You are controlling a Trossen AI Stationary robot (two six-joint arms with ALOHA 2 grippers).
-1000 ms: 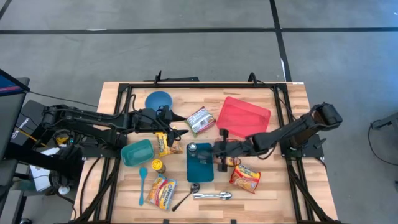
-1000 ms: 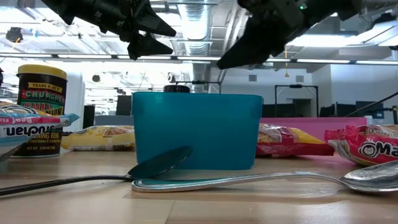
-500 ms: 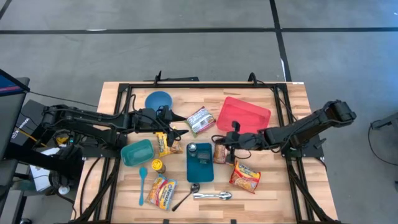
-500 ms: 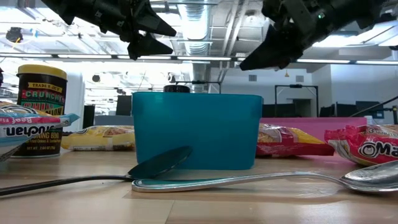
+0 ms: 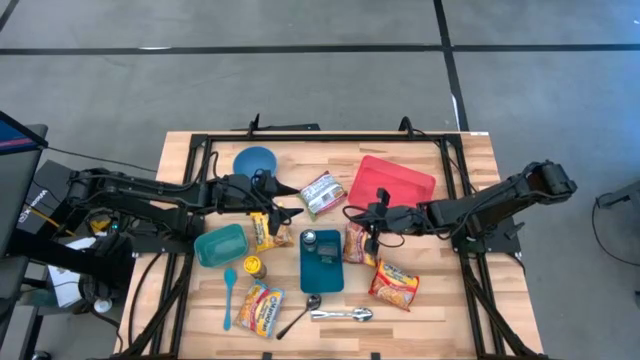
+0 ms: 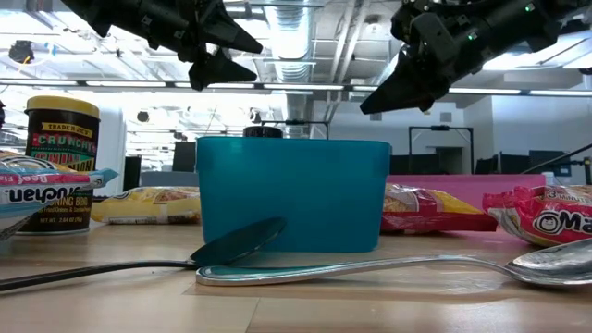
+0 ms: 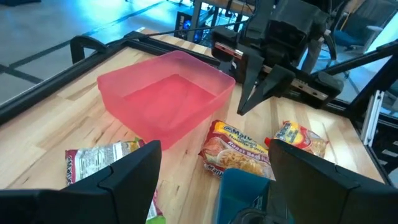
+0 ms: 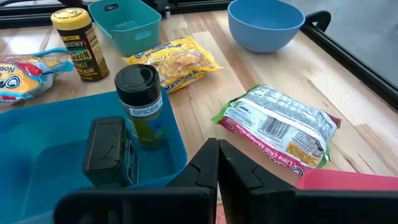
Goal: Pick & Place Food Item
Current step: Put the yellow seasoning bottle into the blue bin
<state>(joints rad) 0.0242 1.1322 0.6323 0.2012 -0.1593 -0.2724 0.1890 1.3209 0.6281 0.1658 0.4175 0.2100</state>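
Note:
A ramen packet (image 5: 357,243) lies flat on the wooden table between the dark blue bin (image 5: 322,262) and the red bin (image 5: 392,187). It also shows in the left wrist view (image 7: 239,147). My right gripper (image 5: 368,222) hovers shut above the packet's far end, just off the red bin's near corner, touching nothing (image 6: 372,104). My left gripper (image 5: 290,200) hangs open in the air left of centre, above a yellow noodle packet (image 5: 268,230), with nothing between its fingers (image 7: 217,186).
The blue bin holds a spice jar (image 8: 142,106) and a dark tin (image 8: 109,149). Around them lie more ramen packets (image 5: 322,193) (image 5: 393,285) (image 5: 258,307), a teal bin (image 5: 220,245), a blue bowl (image 5: 256,160), a jar (image 5: 254,267) and spoons (image 5: 340,314).
My right gripper has drawn back from over the blue bin's right edge toward the table's right and far side, staying shut. The ramen packet beside the blue bin, partly covered by the arm before, now shows more, though the gripper still hides part of it.

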